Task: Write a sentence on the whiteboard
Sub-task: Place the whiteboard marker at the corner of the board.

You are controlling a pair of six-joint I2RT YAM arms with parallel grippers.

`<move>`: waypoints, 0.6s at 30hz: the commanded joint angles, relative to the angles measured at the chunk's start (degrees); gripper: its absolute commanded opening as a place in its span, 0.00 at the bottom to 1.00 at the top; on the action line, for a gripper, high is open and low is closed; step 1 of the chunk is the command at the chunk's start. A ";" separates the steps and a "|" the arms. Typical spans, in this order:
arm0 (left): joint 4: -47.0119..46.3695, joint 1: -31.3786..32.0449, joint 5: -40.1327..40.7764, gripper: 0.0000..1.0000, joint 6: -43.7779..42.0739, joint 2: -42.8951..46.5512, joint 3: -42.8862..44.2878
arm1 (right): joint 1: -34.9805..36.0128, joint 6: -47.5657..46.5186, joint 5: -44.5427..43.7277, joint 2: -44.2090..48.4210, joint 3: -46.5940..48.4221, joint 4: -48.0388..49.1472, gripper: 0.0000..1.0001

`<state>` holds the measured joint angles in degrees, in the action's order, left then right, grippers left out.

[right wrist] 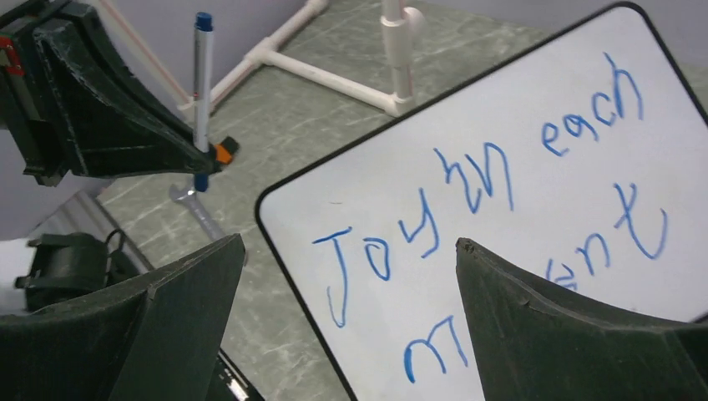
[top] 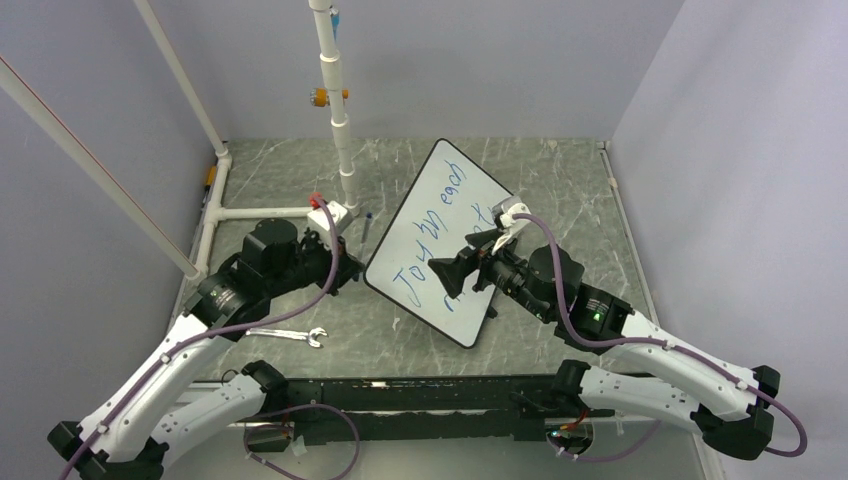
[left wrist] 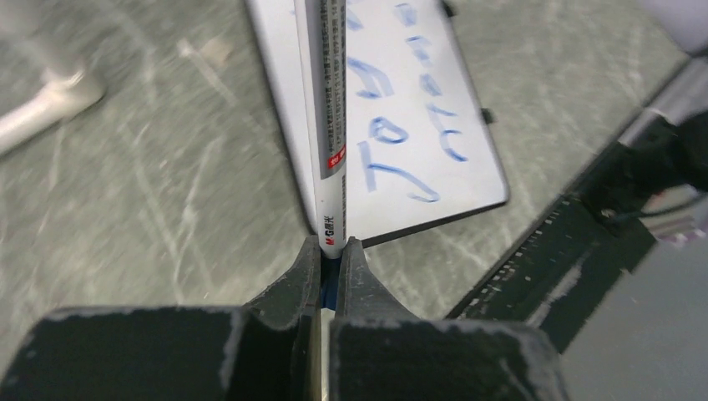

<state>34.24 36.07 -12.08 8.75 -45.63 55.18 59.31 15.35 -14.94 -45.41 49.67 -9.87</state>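
Soft even light, blurry close foregrounds

Left arm reaches forward along the table's (top: 560,170) left edge, left gripper (left wrist: 332,249) clamped on a pen (left wrist: 324,100). Right arm angles in from the right edge, right gripper (right wrist: 351,251) spread wide.

I note, by colour | whiteboard (right wrist: 501,109): glossy white, thin black rim | sentence (right wrist: 467,180): blue strokes | counter (top: 560,180): grey-green, marbled with pale streaks | marker (left wrist: 324,125): white barrel, red band, blue cap | pipes (top: 340,120): white

There are 1 whiteboard (top: 437,170), 1 marker (left wrist: 326,125), 1 wrench (top: 290,335) and 2 grippers (left wrist: 331,242) (right wrist: 349,241).
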 commanded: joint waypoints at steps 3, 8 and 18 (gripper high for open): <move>6.45 -6.32 11.52 0.00 5.27 1.34 -3.58 | 0.00 2.83 -10.01 0.67 1.24 -2.83 1.00; 5.64 -11.03 11.90 0.00 7.74 0.91 -8.16 | 0.04 4.78 -13.88 0.97 1.09 -5.39 1.00; -2.99 -17.82 12.60 0.00 11.71 -8.25 -17.60 | 0.02 7.34 -16.93 2.65 -0.45 -7.59 1.00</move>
<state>37.43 19.86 -0.12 17.87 -51.00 39.53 59.31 20.88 -29.04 -43.88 49.52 -16.93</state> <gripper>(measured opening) 0.042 0.993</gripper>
